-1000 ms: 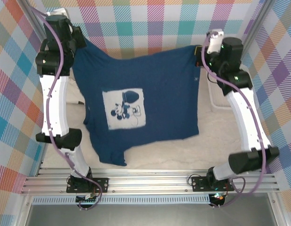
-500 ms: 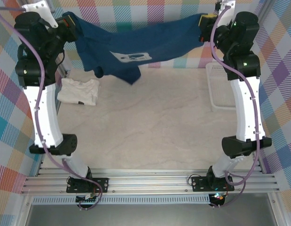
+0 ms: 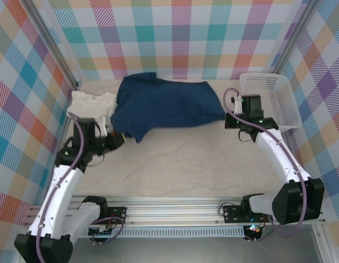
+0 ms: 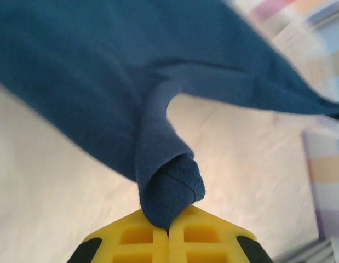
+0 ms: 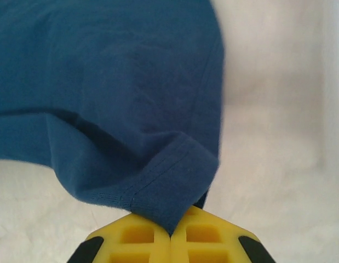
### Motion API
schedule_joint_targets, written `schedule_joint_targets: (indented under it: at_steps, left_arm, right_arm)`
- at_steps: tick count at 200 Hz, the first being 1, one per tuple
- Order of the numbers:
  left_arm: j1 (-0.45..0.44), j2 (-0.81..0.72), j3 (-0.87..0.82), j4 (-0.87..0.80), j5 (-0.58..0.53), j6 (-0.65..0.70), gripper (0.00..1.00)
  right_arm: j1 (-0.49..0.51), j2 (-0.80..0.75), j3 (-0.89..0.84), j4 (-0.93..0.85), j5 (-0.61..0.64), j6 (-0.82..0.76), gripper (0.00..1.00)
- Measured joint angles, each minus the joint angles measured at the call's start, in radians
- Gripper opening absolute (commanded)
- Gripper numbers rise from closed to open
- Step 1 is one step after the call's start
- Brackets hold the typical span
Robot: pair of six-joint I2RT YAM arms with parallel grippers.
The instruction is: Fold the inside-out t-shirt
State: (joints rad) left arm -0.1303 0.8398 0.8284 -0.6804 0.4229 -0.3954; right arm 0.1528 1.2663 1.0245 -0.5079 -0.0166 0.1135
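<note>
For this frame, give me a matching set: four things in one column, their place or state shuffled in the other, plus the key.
Things:
1. navy t-shirt
2. cream-white shirt
3. white basket
4. left gripper

Places or states:
a. far right corner of the table
b. shut on a fold of the navy t-shirt
c. lying across the far middle of the table
d. far left, by the wall

Pairs: 1-c, 2-d, 3-a, 4-b.
</note>
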Motion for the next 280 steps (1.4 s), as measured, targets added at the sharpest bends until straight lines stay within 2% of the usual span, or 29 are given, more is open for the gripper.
schedule_joint_targets:
  at_steps: [26, 82, 118, 177, 223, 248, 269, 280]
  left_arm:
    - [-0.018, -0.006, -0.164, -0.002, 0.007, -0.056, 0.0]
    - [-0.108, 0.042, -0.182, 0.006, 0.015, -0.135, 0.0]
    - [-0.15, 0.014, -0.247, -0.007, 0.002, -0.213, 0.0]
    - [-0.156, -0.203, -0.251, -0.094, -0.135, -0.322, 0.0]
    - [-0.157, -0.2, -0.233, -0.192, -0.126, -0.357, 0.0]
    - [-0.176, -0.221, -0.262, -0.245, -0.115, -0.389, 0.0]
    - [-0.204, -0.227, -0.304, -0.269, -0.104, -0.418, 0.0]
    - [-0.224, -0.213, -0.322, -0.27, -0.101, -0.427, 0.09]
  right_arm:
    - [-0.034, 0.051, -0.109, -0.005, -0.072, 0.106, 0.01]
    - [-0.102, 0.095, -0.174, -0.014, -0.123, 0.236, 0.04]
    - [-0.118, 0.092, -0.201, -0.044, -0.123, 0.265, 0.06]
    - [-0.165, -0.006, -0.262, -0.1, -0.079, 0.275, 0.06]
    - [-0.212, -0.087, -0.298, -0.108, -0.019, 0.287, 0.07]
    - [-0.22, -0.108, -0.332, -0.119, -0.002, 0.298, 0.11]
    - [-0.225, -0.117, -0.344, -0.13, 0.006, 0.306, 0.2]
    - [-0.225, -0.12, -0.344, -0.132, 0.01, 0.307, 0.25]
